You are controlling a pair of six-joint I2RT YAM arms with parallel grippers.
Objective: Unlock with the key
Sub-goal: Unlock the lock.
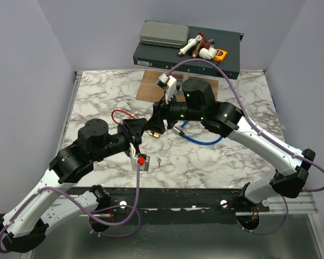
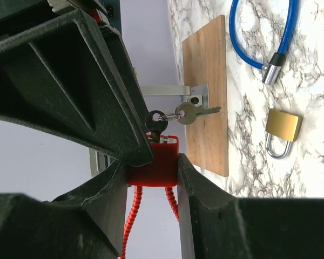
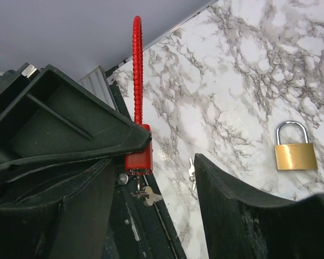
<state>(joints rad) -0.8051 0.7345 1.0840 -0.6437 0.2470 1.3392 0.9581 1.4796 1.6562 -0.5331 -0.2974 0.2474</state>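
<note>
Left gripper (image 2: 151, 162): we see it pinching the red cable lock (image 2: 153, 172), raised above the marble surface (image 3: 232, 81) near the brass padlock (image 3: 295, 154).
Key (image 2: 156, 121): black-headed, in the lock's end; a silver key (image 2: 191, 113) dangles from its ring.
Right gripper (image 3: 170, 162): spread wide, near the padlock.

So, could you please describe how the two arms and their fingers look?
The left arm and right arm have white shells and black joint housings, each trailed by a purple cable. Green lights dot the right arm's joints. The fingers are black, angular plastic.
</note>
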